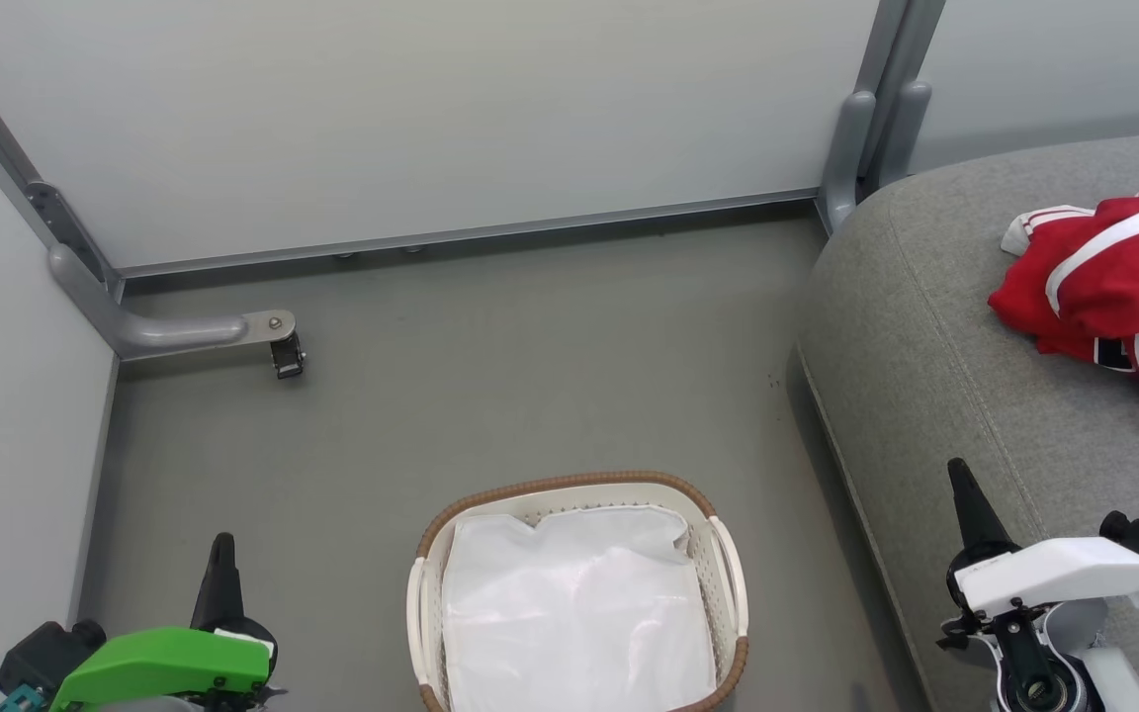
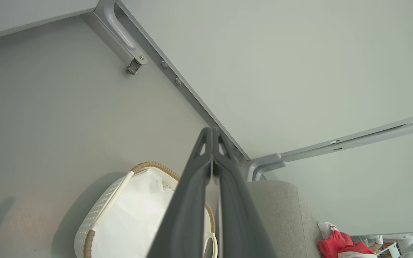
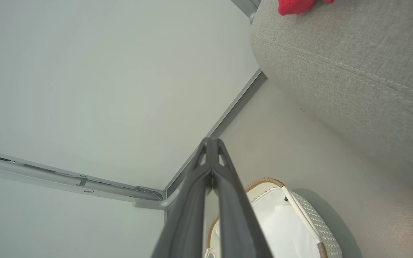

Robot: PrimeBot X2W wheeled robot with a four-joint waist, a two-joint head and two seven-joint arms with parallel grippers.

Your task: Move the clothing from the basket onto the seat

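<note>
The clothing (image 1: 1113,287), a crumpled heap of red jersey fabric with white stripe trim and a patch of black and white lettering, lies on top of the seat (image 1: 925,396). It sits toward the far right of the head view, partly cut off by that view's edge. The seat is a light-grey fabric cushion with a rounded edge and a stitched seam running along it.

The basket (image 1: 728,583) stands on the grey floor (image 1: 490,376), near the seat's front edge and apart from it. It is cream-white with perforated sides, a brown woven rim and white side handles. A plain white liner sheet (image 1: 574,613) lies rumpled inside it and covers its bottom.

The left gripper (image 1: 222,549) hangs over the floor to the left of the basket, touching nothing. Its jaws are pressed together along their length, as the left wrist view shows, and hold nothing. The right gripper (image 1: 959,480) is poised over the near part of the seat, well short of the clothing. Its jaws are likewise closed tip to tip with nothing between them.

Pale wall panels (image 1: 411,119) in grey frames close off the floor behind. A bracket foot (image 1: 278,341) juts out from the left corner.
</note>
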